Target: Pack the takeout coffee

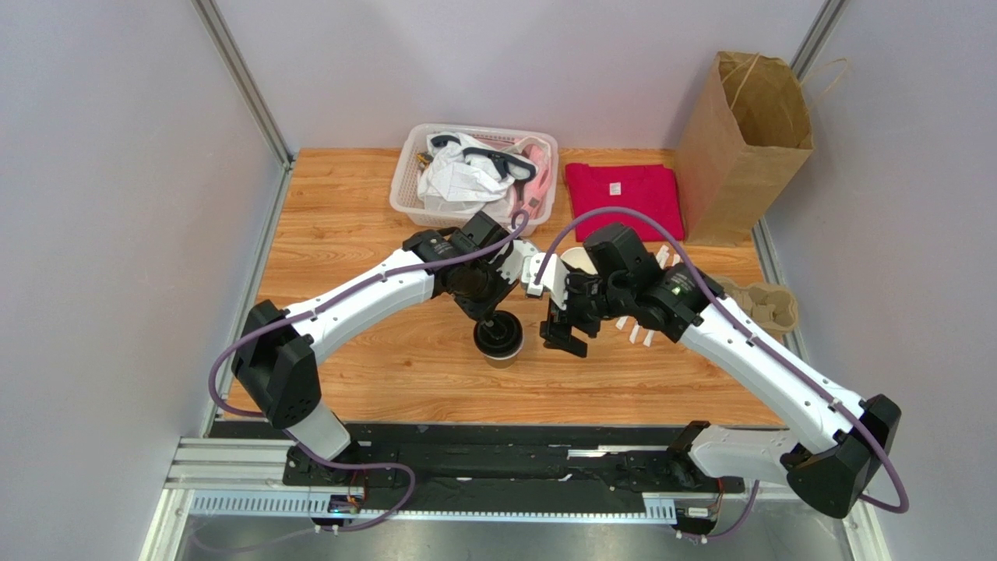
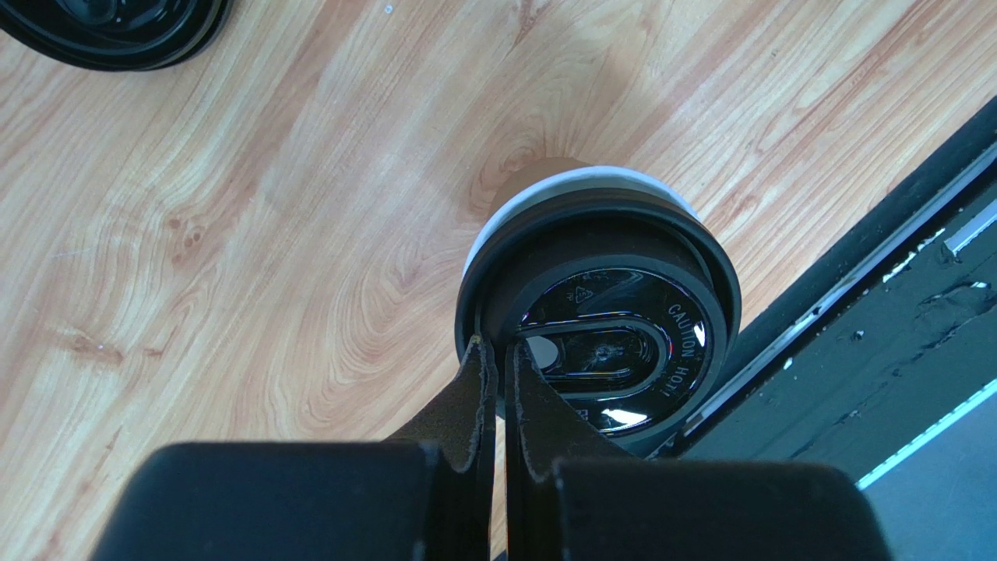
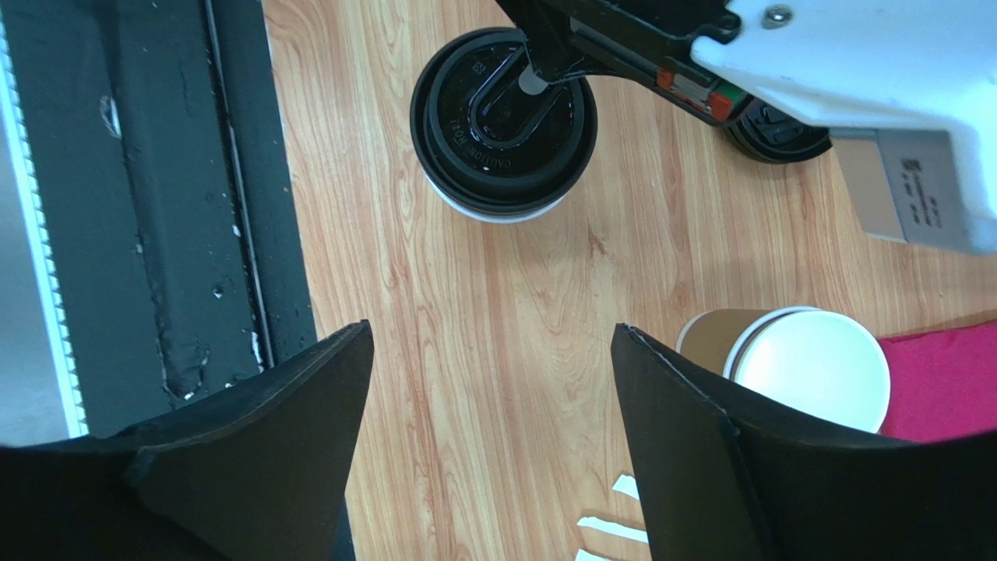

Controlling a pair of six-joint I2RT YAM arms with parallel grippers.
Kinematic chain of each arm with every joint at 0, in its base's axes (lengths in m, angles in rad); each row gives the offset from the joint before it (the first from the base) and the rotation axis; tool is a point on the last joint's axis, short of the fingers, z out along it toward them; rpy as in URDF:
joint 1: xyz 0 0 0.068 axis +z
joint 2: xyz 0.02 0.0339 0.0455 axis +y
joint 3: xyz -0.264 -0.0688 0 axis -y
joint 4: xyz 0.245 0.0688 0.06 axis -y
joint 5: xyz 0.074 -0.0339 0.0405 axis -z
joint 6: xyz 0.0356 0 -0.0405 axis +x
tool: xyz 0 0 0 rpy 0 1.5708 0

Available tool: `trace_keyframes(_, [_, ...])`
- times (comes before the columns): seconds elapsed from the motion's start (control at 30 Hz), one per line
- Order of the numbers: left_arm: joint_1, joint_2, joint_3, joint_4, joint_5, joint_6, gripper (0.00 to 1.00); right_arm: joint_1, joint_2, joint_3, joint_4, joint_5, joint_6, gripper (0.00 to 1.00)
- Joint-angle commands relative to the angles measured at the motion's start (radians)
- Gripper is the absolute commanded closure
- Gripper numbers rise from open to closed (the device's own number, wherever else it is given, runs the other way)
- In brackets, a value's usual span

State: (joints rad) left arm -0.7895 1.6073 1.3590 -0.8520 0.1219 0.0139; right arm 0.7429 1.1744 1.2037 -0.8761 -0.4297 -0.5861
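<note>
A brown paper cup stands near the table's front edge with a black lid (image 1: 500,338) on it. Its white rim (image 2: 562,187) shows along one side under the lid (image 2: 609,316), which sits a little off-centre. My left gripper (image 1: 495,316) reaches down from above and is shut on the lid's raised edge (image 2: 501,345). My right gripper (image 1: 564,334) hangs open and empty just right of that cup (image 3: 503,123), its fingertips (image 3: 620,339) wide apart over bare wood. A second cup (image 3: 808,362), open and white inside, stands beside my right arm (image 1: 582,284).
A loose black lid (image 2: 111,29) lies behind the lidded cup. White paper strips (image 1: 638,333) lie under my right arm. A pulp cup tray (image 1: 767,306) is at the right edge. At the back are a brown paper bag (image 1: 743,146), a red cloth (image 1: 624,196) and a white basket (image 1: 410,193).
</note>
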Motion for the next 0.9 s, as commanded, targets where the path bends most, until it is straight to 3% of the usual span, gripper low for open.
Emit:
trace_keyframes(0.0, [-0.016,0.011,0.051,-0.033,-0.019,0.029,1.00,0.064,0.007,-0.004,0.019,0.100,-0.081,0.23])
trace_keyframes(0.27, [-0.031,0.028,0.058,-0.030,-0.044,0.024,1.00,0.122,0.039,-0.062,0.101,0.186,-0.098,0.28])
trace_keyframes(0.4, [-0.031,0.034,0.065,-0.028,-0.054,0.023,1.00,0.122,0.097,-0.012,0.045,0.226,-0.060,0.31])
trace_keyframes(0.7, [-0.033,0.039,0.069,-0.021,-0.048,0.011,1.00,0.029,0.051,-0.021,0.091,0.100,0.135,0.33])
trace_keyframes(0.87, [-0.034,0.043,0.060,-0.013,-0.044,0.003,1.00,-0.017,0.037,-0.030,0.126,0.042,0.271,0.39])
